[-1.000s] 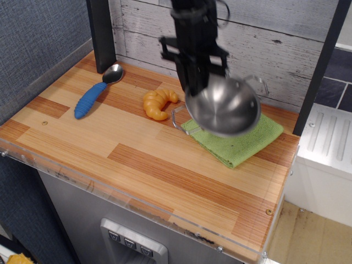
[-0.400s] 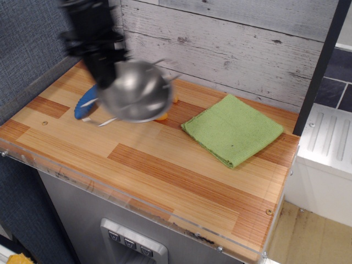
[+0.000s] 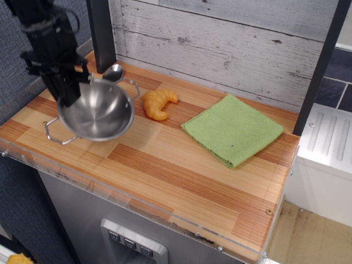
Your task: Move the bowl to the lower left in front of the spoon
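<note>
Stainless-steel bowl [image 3: 97, 113] at the near-left corner of the striped wooden counter [image 3: 181, 176], tilted toward the camera so the shiny inside shows, one angular wire handle jutting toward the near-left edge, the other up at the far rim. Looks carried rather than set down — no firm contact with the wood to be made out, though hard to be sure from this angle. Gripped at its far-left rim by the black gripper [image 3: 67, 91], fingers clenched on the steel edge.

Just beyond the bowl, only the silver head of the spoon [image 3: 113, 72] showing; blue handle hidden behind the bowl and gripper. Bowl therefore already over the spot in front of the spoon.

Judged step: the placing stage, carry nearly over. Next move likely calls for levelling the bowl, lowering it flat onto the wood short of the spoon, then opening the fingers and lifting clear without dragging the rim. Some risk of the near handle overhanging the clear plastic edge strip [image 3: 137, 206], or of the bowl rocking onto the spoon if let go while tilted.

Further right, orange-yellow toy croissant [image 3: 158, 103], near the bowl but apart from it. Beyond that, green cloth [image 3: 233, 130] lying flat, well apart. Whitewashed plank wall [image 3: 220, 44] at the back.

No brand, label or readable writing anywhere — only three icon-marked buttons [image 3: 130, 243] on the grey panel below the counter.
</note>
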You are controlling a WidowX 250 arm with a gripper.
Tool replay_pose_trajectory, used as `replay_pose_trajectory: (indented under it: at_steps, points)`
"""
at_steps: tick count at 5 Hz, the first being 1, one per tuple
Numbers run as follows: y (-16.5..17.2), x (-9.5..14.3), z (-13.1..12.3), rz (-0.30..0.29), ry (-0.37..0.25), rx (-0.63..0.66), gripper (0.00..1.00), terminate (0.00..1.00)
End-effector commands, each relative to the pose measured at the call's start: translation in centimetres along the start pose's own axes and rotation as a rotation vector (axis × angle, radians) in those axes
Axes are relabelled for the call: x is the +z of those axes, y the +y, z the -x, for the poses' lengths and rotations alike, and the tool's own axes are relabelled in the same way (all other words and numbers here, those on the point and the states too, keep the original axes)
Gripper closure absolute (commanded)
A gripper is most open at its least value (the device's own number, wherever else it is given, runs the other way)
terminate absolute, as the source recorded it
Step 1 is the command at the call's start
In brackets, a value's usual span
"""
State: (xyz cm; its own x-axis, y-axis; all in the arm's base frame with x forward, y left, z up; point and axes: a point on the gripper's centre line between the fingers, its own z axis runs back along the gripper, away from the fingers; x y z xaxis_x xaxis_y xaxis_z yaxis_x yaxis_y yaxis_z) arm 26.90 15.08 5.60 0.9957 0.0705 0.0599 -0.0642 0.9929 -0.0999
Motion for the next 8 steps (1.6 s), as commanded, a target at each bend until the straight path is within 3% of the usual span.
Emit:
replay_pose_trajectory:
  at_steps: [1, 2, 3, 6, 8]
  points:
    - [-0.2, -1.4, 0.5, -0.026, 0.022, 0.023, 1.00, 0.00]
    - [-0.2, -2.2, 0.6, -0.031, 0.046, 0.030, 1.00, 0.00]
    - [-0.1, -2.1, 0.5, -0.034, 0.072, 0.011, 0.00, 0.00]
    - [-1.6, 4.4, 0.6, -0.078, -0.058, -0.030, 0.00, 0.00]
    - [-4.5, 6.0, 0.0, -0.074, -0.067, -0.080, 0.00, 0.00]
